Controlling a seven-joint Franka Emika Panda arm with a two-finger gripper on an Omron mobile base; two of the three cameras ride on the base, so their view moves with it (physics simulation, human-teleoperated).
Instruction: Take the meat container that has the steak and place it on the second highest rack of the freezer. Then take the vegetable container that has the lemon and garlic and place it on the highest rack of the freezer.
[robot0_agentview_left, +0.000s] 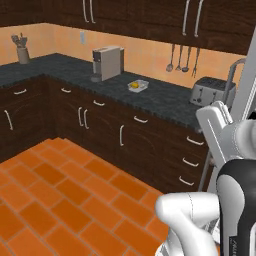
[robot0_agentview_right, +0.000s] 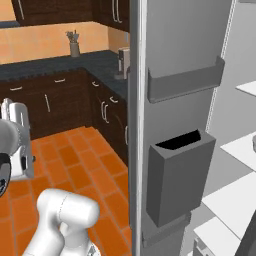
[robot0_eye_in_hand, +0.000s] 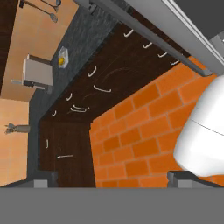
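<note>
The clear container (robot0_agentview_left: 138, 86) holding the lemon (robot0_agentview_left: 135, 85) sits on the dark counter (robot0_agentview_left: 165, 97), between the coffee machine (robot0_agentview_left: 107, 62) and the toaster (robot0_agentview_left: 212, 91); the garlic is too small to make out inside it, and no steak or meat container can be picked out from here. In the left base view the container lies at about eleven o'clock from the raised arm, well apart from it, across the orange tiled floor (robot0_agentview_left: 55, 195). In the hand view the same container (robot0_eye_in_hand: 63, 57) shows near ten o'clock, far up the frame beside the coffee machine (robot0_eye_in_hand: 37, 72), so the hand looks toward it from a distance. The hand (robot0_eye_in_hand: 111, 180) has its two dark tips set wide at the bottom corners with nothing between them, so it reads as spread and empty. The freezer (robot0_agentview_right: 185, 115) stands at three o'clock in the right base view, its door swung toward the camera with grey door bins, and white shelves (robot0_agentview_right: 240, 150) visible past it; which shelf is the topmost cannot be told here. Judging by this, no container is in hand yet, and the coming move turns on closing the long gap to the counter.
</note>
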